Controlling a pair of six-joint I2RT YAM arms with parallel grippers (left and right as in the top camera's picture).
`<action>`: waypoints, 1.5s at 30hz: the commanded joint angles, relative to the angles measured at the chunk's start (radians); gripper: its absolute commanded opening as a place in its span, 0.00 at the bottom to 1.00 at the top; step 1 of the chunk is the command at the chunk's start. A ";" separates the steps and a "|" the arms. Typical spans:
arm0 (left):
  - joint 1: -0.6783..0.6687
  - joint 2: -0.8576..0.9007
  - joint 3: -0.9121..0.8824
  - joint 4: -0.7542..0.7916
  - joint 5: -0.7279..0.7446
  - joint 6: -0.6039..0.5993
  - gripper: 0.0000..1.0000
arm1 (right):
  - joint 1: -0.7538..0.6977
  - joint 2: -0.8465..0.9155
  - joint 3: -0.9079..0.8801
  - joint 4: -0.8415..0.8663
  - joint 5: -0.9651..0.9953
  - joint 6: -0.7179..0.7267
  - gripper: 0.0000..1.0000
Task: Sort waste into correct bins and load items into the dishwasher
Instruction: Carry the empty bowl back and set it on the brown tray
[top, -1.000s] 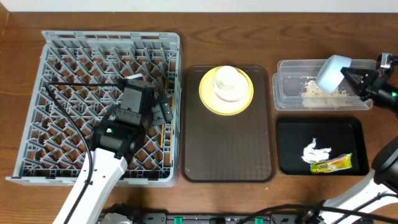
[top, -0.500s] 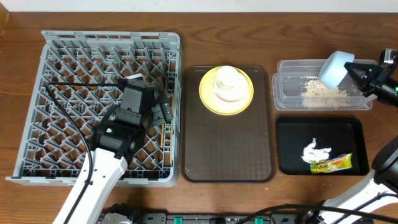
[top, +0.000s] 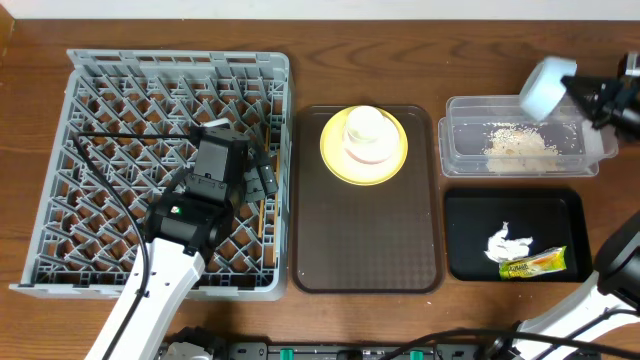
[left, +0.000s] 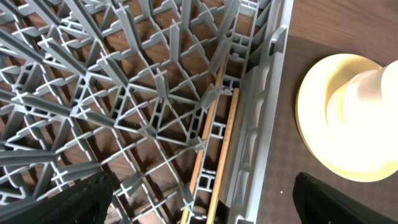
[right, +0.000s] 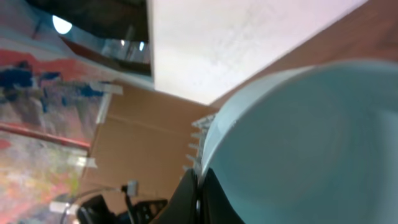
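**While the right gripper holds the light blue bowl: stock by view**

Overhead: right gripper (top: 572, 90) clamped on tilted light blue bowl (top: 545, 88), over the clear tub's (top: 452, 140) far rim.

Left wrist: left gripper (left: 205, 196) spread wide, empty, above dish rack (left: 143, 93); chopsticks (left: 221, 143) lie along its wall.

Right wrist: bowl rim nipped by dark fingers (right: 193, 193).
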 joint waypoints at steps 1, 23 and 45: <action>0.004 -0.005 0.014 -0.003 0.003 -0.002 0.93 | 0.054 -0.113 0.023 0.187 -0.033 0.339 0.01; 0.004 -0.005 0.014 -0.003 0.003 -0.002 0.93 | 0.785 -0.334 0.023 -0.237 0.657 -0.110 0.01; 0.004 -0.005 0.014 -0.003 0.003 -0.002 0.93 | 1.381 -0.335 -0.192 -0.941 1.603 -0.298 0.01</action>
